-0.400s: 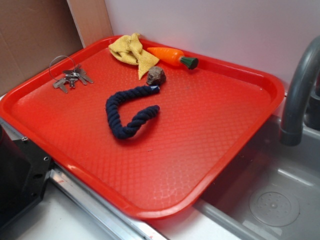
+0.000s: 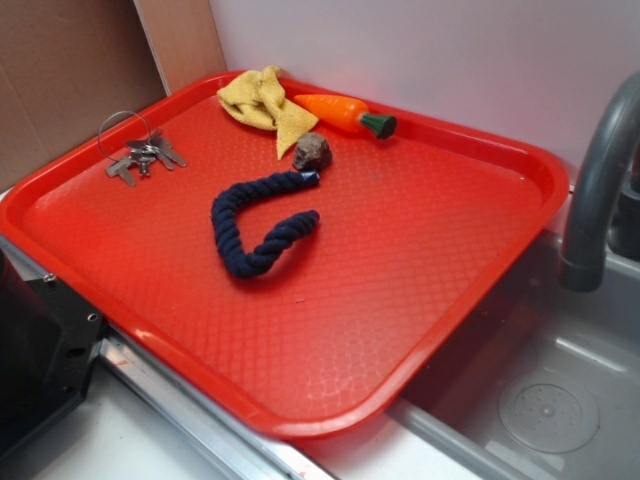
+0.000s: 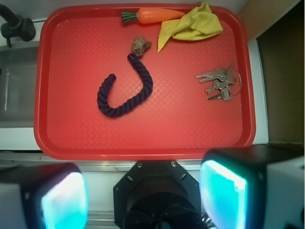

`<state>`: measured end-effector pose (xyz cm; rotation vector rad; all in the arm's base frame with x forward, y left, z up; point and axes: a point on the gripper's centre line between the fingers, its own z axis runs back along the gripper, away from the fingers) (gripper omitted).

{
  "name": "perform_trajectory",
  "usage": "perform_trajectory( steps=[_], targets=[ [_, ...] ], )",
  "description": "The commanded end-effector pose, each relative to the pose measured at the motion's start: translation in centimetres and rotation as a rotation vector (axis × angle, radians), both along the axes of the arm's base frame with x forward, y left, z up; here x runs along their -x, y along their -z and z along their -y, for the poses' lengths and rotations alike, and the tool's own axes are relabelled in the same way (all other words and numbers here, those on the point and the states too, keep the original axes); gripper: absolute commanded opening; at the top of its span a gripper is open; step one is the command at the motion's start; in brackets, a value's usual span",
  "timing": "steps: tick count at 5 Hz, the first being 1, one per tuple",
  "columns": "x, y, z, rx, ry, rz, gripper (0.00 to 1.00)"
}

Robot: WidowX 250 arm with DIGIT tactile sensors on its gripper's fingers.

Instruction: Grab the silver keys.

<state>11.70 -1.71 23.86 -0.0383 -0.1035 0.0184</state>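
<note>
A pale wall (image 2: 420,50) backs the scene, brown cardboard (image 2: 60,80) stands at one side, and a grey sink (image 2: 540,400) with a dark faucet (image 2: 600,180) adjoins.

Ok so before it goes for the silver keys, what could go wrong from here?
1. The silver keys lie flat and fanned out on the red tray, so the gripper may pinch only one key or slide off the thin metal.
2. They lie close to the tray's raised rim, so a wide-open gripper could strike the rim coming down.
3. The thin wire ring may snag a finger or escape the grasp.
</note>
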Motion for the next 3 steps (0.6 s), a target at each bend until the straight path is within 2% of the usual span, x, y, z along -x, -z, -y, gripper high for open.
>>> perform_trajectory(
  steps=[1,2,3],
  targets=[
    [-3.1,5.4,-8.3,0.028,-0.216,0.023,1.0],
    [-5.0,8.3,-10.8,0.059,-0.25,0.021,1.0],
    [-6.4,9.6,-12.6,0.039,-0.276,0.03,1.0]
  ],
)
